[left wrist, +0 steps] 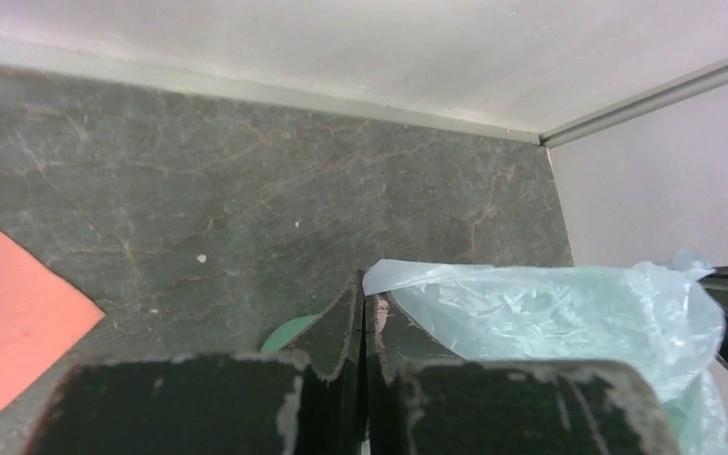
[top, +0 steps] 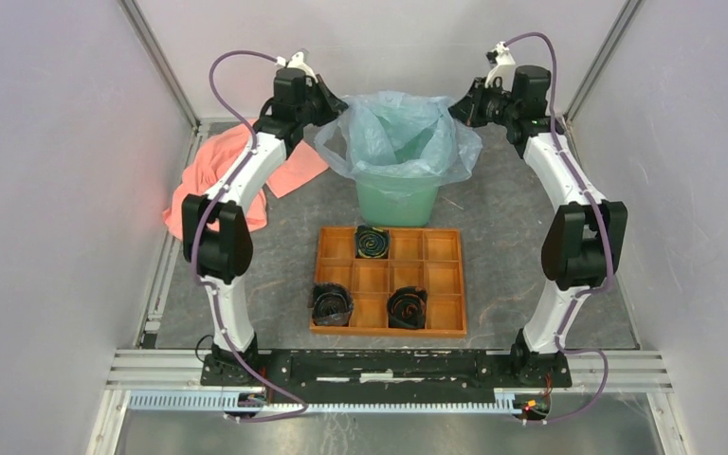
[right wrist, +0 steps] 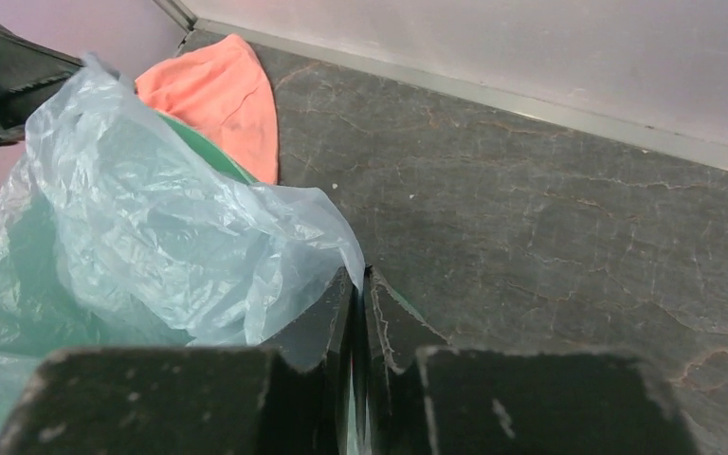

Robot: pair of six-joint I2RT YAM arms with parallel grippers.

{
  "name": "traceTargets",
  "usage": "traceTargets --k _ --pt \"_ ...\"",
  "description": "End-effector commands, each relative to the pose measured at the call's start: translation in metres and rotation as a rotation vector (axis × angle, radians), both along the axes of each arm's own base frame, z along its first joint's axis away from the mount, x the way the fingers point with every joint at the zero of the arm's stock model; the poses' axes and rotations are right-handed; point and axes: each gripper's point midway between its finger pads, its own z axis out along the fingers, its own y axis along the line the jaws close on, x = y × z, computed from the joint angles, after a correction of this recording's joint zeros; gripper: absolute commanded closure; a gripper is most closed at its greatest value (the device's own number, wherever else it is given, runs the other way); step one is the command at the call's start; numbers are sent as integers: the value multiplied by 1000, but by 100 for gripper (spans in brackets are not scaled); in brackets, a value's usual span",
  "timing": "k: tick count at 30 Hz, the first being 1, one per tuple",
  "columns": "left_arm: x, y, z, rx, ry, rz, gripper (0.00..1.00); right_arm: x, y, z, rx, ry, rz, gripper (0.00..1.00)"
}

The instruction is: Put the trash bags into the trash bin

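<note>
Pale-blue film: trash bag (top: 400,133) sat inside the trash bin (top: 396,201), its mouth flared out over the front rim, the back edge still held up, puffy and not tucked down.
Bin spot: upright at the far middle of the table (top: 531,218), just beyond the wooden tray (top: 441,248).
Left side: left gripper (top: 334,112) was at the bag's left edge. Wrist view showed its fingers pressed together with the film edge running into the seam, which looked like a pinch on the bag.
Right side: right gripper (top: 457,109) was at the bag's right edge, fingers likewise pressed together on the film.
Handling: probably near weightless, floppy, crinkly and slippery. Thin enough to tear or slide out of a hard pull.
Where to hold: the loose bag edge, opposite sides, as both were doing.
Stage: I'd judge the bag was in and the collar was being spread or settled over the rim.
Risk: the light bin could tip or drag if pulled unevenly.
Nearby: pink cloth (top: 213,175) lay left of the bin, black rolls (top: 373,243) in the tray.
</note>
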Motion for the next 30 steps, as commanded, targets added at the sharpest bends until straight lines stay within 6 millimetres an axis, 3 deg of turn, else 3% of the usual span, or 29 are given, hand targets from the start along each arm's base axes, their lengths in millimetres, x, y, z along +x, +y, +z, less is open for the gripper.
traceTargets --k 1,10,13,15,17,21,23,26,30 --pt "7 -4 -6 -76 58 -4 98 2 -1 2 -14 -17 4 87" --pt "-13 16 -65 12 213 56 97 -20 -10 -51 -97 73 -11 80" --pt "-21 20 -76 32 247 40 96 -24 -16 -53 -150 82 -43 69" --pt "-25 25 -73 51 254 42 92 -28 -23 -45 -182 81 -79 58" --pt "-32 35 -59 85 239 58 84 -34 -34 -33 -218 77 -129 48" --pt "-48 61 -29 186 188 114 48 -53 -59 -10 -284 55 -251 31" --pt "-58 75 -20 229 179 147 36 -64 -69 -2 -302 38 -293 23" --pt "-73 97 -19 277 187 210 25 -79 -80 2 -318 21 -337 13" --pt "-90 98 -37 261 214 192 18 -91 -82 -17 -314 30 -334 9"
